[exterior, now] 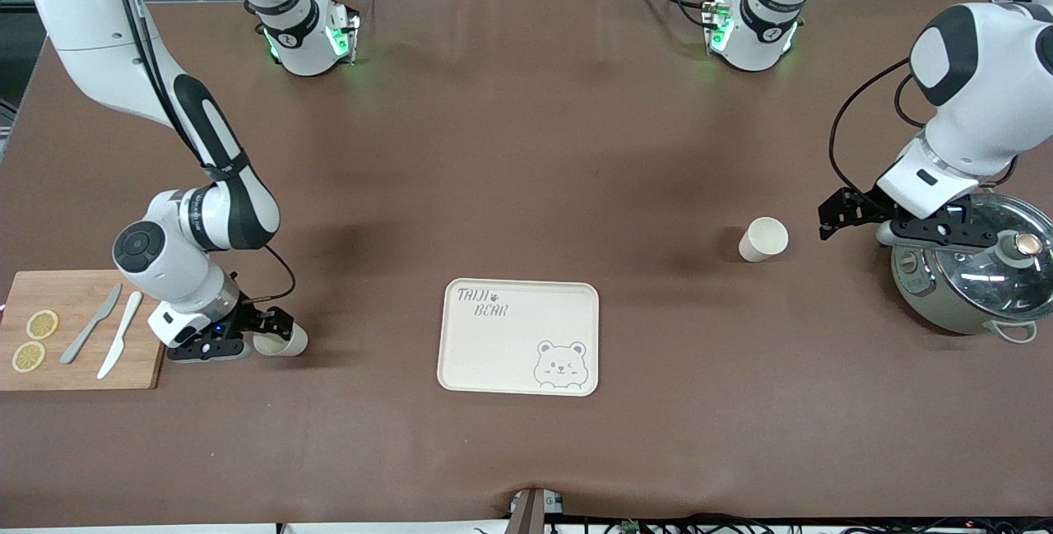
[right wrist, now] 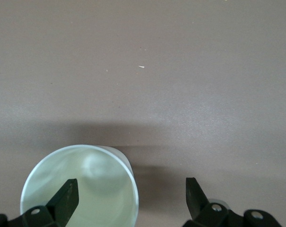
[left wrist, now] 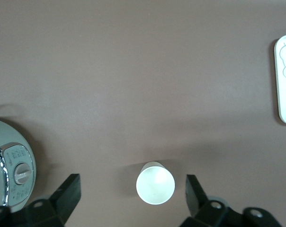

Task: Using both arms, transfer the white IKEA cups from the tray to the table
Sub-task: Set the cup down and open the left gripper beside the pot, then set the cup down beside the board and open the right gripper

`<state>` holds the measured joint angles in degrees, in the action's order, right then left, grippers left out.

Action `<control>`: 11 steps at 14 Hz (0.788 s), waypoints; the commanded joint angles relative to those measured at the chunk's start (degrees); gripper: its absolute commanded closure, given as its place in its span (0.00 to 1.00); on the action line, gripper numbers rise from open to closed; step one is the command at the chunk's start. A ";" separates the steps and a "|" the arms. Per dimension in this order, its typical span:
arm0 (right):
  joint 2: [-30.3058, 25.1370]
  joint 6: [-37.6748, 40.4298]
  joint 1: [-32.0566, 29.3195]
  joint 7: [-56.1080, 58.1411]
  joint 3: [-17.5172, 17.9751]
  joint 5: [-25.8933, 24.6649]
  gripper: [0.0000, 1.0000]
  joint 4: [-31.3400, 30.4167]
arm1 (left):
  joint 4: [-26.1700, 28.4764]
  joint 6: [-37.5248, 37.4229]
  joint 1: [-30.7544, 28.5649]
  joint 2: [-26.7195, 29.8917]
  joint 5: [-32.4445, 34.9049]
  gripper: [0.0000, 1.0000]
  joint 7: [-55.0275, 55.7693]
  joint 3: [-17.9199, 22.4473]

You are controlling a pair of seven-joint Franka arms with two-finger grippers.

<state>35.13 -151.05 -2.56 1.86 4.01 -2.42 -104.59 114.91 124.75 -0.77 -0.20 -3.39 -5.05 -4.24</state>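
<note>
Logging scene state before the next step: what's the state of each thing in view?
Cream-white cup by the wooden board: upright on the table, at the right gripper, not gripped.
Cream-white cup near the pot: upright, free.
Right gripper: open.
Left gripper: open, empty.
Cream bear-printed tray: empty.
Grey pot with glass lid: lid on.

The glass-lidded grey metal cooker [exterior: 979, 275] is cut by the frame's right edge; 1 black finger [right wrist: 65, 201] covers part of the small cream-white tapered cup [right wrist: 86, 189].

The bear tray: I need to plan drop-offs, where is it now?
Front view: the bear tray lies mid-table, nearer the camera than both cups.
</note>
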 commanded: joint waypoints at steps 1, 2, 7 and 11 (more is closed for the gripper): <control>-2.60 4.26 -1.39 1.39 1.09 0.40 0.00 0.00 | -2.67 -1.79 -0.11 -0.67 -0.48 0.00 0.21 -0.16; -3.83 6.71 -1.65 1.39 1.18 0.40 0.00 0.08 | -3.02 -1.79 0.06 -0.50 -0.48 0.00 0.39 -0.16; -10.51 19.10 -1.39 0.95 1.18 1.01 0.00 1.40 | -9.60 -17.22 0.41 -0.41 0.04 0.00 3.20 -0.42; -16.40 31.57 -1.22 0.69 1.18 1.01 0.00 4.91 | -15.05 -24.62 0.50 -0.15 4.43 0.00 3.02 -0.68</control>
<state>22.08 -124.89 -2.81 1.95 4.29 -2.40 -100.85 103.02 104.12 -0.29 -0.15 -1.57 -2.60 -4.52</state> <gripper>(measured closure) 0.000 0.000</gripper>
